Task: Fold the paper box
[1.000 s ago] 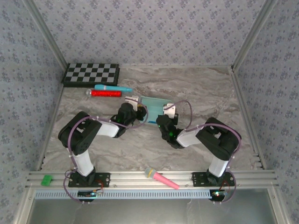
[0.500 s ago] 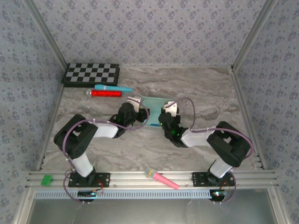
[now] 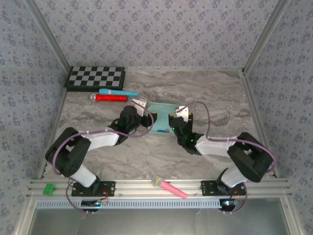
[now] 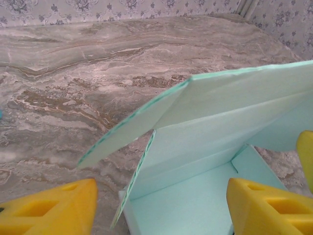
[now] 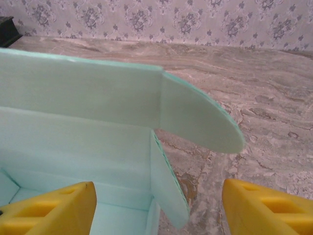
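Card of a pale aqua colour sits between my two grippers. The paper box (image 3: 159, 112) lies on the marble table (image 3: 220, 98), about midway between its left and right edges and somewhat nearer the far edge than the near one. Its tray is formed and open on top, with the lid panel raised along the far side.

My left gripper (image 3: 142, 108) is at the box's left end, its yellow fingers (image 4: 49, 210) spread wide. From the left wrist camera the tray's left wall falls between them, and a side flap of the lid sticks out over the table to the left. Nothing is pinched. I cannot tell whether either finger touches the card.

My right gripper (image 3: 176, 116) is at the box's right end, jaws likewise spread wide and gripping nothing. In the right wrist camera the tray's right end flap stands between the fingers (image 5: 266, 208), and a rounded tab on the lid juts out to the right above it.

A checkerboard (image 3: 95, 77) fills the table's far-left corner. Just in front of it, a blue pen (image 3: 117, 92) and a red tube (image 3: 110, 98) lie side by side, left of the box. On the rail at the near edge rest a pink microphone (image 3: 168, 187) and a green block (image 3: 49, 189).
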Robot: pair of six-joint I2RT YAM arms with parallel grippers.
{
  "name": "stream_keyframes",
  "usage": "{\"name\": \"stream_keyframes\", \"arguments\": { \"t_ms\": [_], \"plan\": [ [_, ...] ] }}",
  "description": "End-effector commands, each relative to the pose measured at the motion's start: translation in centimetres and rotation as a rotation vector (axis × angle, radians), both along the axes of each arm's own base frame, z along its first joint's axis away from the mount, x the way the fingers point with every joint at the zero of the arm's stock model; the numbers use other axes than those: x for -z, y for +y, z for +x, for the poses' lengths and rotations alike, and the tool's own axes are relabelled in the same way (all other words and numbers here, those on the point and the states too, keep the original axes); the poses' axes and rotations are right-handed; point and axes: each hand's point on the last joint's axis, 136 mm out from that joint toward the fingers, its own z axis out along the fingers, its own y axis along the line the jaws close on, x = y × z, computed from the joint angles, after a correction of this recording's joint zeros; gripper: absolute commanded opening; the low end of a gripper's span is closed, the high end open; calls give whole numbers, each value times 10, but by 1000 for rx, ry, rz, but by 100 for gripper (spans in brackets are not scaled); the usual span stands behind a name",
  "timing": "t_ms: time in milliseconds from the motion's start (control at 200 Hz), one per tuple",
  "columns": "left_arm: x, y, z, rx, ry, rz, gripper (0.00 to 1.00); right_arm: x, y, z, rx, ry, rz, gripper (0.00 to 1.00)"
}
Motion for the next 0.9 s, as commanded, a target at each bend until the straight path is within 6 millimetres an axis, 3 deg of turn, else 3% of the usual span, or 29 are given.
{"name": "stream_keyframes", "arguments": {
  "t_ms": [0,250,485,665,780,895],
  "plan": [
    [0,9,-9,12,-1,75,72,7,-5,-8,-47,74,12,71],
    [1,31,-17,7,53,138,72,6,-17,-23,-153,169,56,71],
    [-6,56,-8,10,172,81,72,5,-30,-37,-333,283,110,70],
    [-15,48,-8,170,106,100,80,3,-36,-38,-467,313,138,68],
    [-15,45,4,229,124,92,76,1,-34,-31,-528,305,160,65],
    [-14,36,12,301,148,61,67,1,-30,-20,-576,272,175,62]
  ]
}}
